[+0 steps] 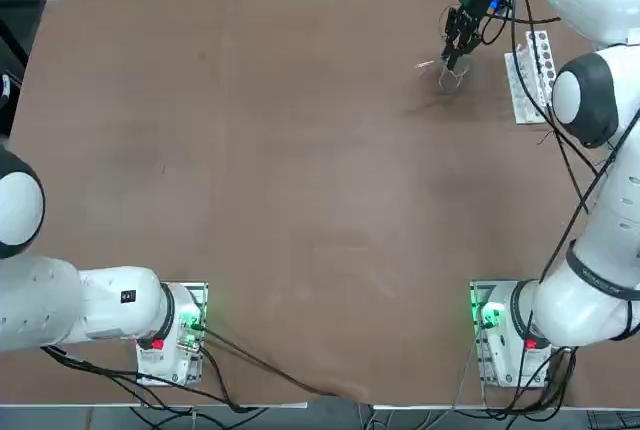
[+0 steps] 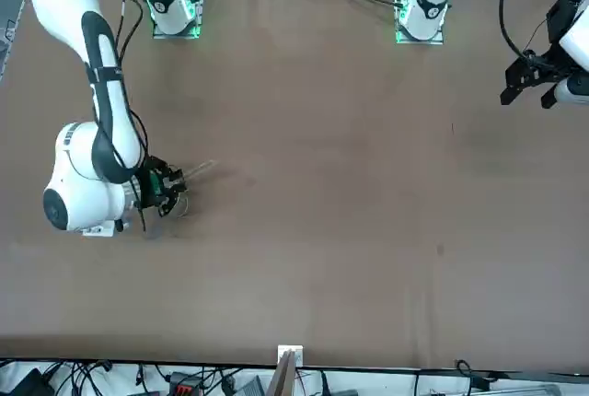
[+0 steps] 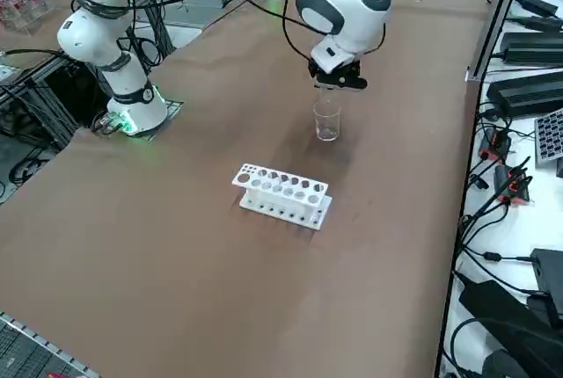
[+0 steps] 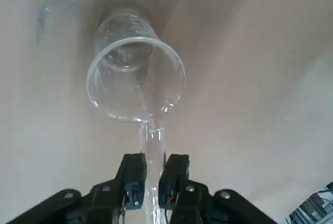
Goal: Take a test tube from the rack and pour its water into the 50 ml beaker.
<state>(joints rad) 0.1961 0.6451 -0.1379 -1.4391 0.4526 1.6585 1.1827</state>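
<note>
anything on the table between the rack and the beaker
No, bare brown table separates the rack from the 50 ml beaker, clearest in the right side view.

The small clear glass beaker (image 4: 136,78) and the slim clear glass test tube (image 4: 151,151) look smooth and glossy, catching bright glints. The white oblong plastic rack (image 3: 282,195) has a smooth, faintly shiny surface, and the brown tabletop (image 1: 300,170) looks matt. The right gripper's black fingers (image 4: 134,179) look like matt plastic.
</note>
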